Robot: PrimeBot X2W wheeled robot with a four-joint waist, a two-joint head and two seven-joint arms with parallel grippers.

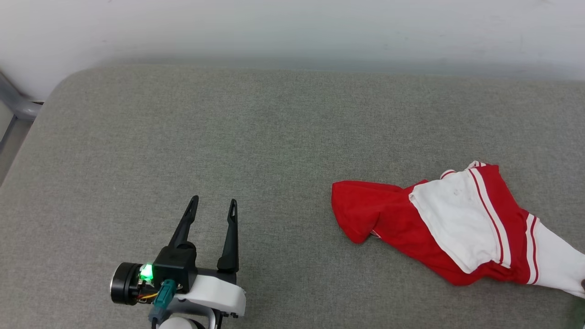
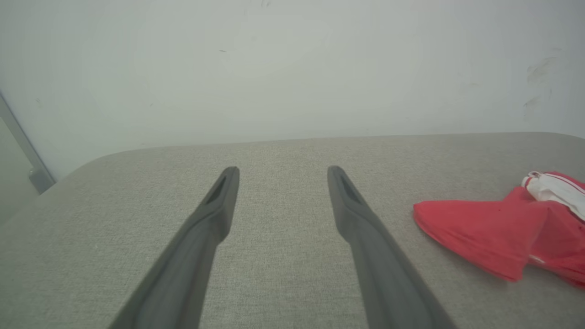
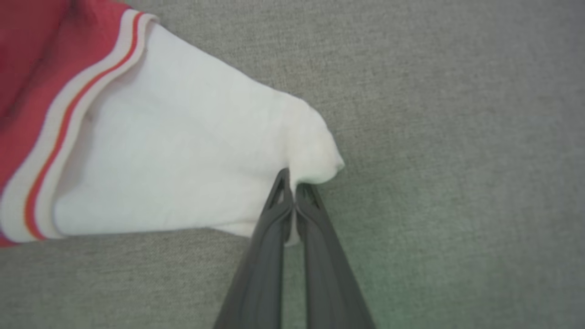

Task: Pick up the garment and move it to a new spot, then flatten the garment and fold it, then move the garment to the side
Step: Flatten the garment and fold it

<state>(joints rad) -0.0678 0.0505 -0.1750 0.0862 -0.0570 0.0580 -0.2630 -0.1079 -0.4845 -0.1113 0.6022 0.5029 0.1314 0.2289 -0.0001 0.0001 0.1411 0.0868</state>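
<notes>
Far left: a grey metal rail (image 1: 18, 107) stands against the pale wall (image 1: 292, 27), just off the rounded corner of the grey cloth-covered tabletop (image 1: 137, 137).

Lower left of your head view: the left gripper (image 1: 214, 200) has its fingers spread wide with nothing between them. They point toward the wall, and a green light (image 1: 146, 272) glows on its body. Its wrist view agrees: the fingers are over bare cloth, with the garment (image 2: 475, 228) off to their right, well apart.

Right half: the garment (image 1: 388, 214) lies crumpled on the tabletop, its red body toward the centre. One white sleeve is folded over the top with striped trim showing. The other white sleeve trails to the right edge.

Far right: your right gripper (image 3: 293, 183) has its fingers clenched on the tip of that trailing sleeve. White cloth shows between them, and the sleeve draws to a point at the pinch.
</notes>
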